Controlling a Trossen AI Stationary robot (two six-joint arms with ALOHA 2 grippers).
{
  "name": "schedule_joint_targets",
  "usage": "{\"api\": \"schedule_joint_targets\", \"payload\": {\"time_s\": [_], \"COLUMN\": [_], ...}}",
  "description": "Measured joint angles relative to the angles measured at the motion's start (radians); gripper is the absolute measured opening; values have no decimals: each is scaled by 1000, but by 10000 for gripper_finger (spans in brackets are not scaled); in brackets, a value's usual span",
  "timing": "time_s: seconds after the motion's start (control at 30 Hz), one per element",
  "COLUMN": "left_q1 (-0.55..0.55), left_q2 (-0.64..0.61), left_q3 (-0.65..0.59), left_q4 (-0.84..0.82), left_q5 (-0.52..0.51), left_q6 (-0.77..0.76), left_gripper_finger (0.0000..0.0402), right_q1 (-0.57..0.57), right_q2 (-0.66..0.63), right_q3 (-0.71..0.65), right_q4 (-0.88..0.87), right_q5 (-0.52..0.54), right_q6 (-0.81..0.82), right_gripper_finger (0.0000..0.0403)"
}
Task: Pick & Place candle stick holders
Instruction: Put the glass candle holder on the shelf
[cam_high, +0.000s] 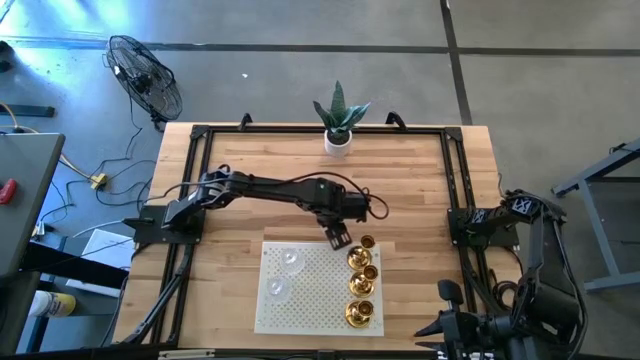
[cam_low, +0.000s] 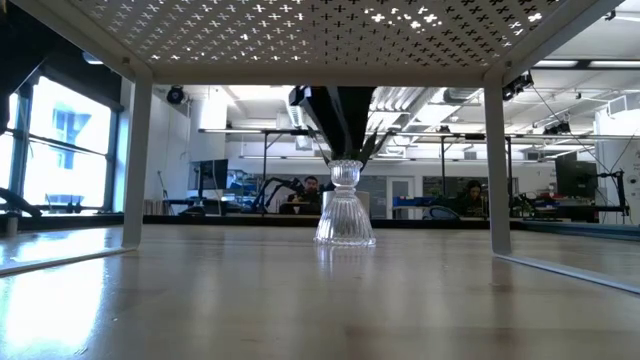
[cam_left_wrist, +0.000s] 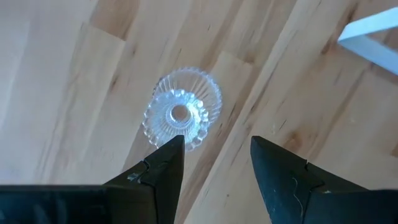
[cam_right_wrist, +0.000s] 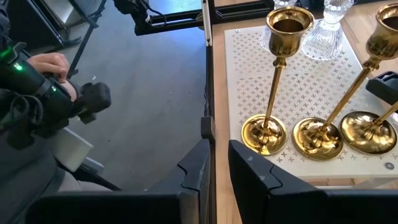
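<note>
Left tool (cam_left_wrist: 211, 155), fingers apart and empty, hangs above a glass holder (cam_left_wrist: 182, 114) standing on the counter (cam_high: 250, 165) just behind the white rack (cam_high: 318, 292). It should centre over the stem, descend, then close gently. Right tool (cam_right_wrist: 214, 163), narrowly parted, waits off the counter's edge.

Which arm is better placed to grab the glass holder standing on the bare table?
Left. The left gripper hangs open right above the glass holder; the right gripper waits off the table's near right edge.

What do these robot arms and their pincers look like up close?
Both arms are black and jointed, with thin black cables alongside. The left pincer ends in two dark wedge-shaped fingers tapering to blunt tips; the right pincer looks the same. The right arm has a white X-shaped marking.
</note>
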Motion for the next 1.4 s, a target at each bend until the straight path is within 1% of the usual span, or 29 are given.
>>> {"api": "schedule_joint_targets", "payload": {"time_s": [0.37,0.53,0.9,1.1,1.23,1.4], "left_q1": [2,2,2,2,2,2], "left_q2": [0,0,0,1,1,1], "left_q3": [-58,-78,-83,-83,-83,-83], "left_q4": [51,70,118,117,121,149], "left_q5": [8,49,61,68,68,77], "left_q6": [-8,-11,-12,-12,-12,-13], "left_gripper_finger": [179,179,179,179,179,179], "right_q1": [0,-6,-6,-6,-6,-6], "right_q2": [0,0,0,0,0,0], "right_q3": [0,0,0,0,0,0], "right_q4": [0,0,-1,-1,-1,-1], "right_q5": [0,0,0,0,-19,-56], "right_q6": [-1,-5,-7,-8,-17,-74], "right_gripper_finger": [48,48,48,53,51,52]}}
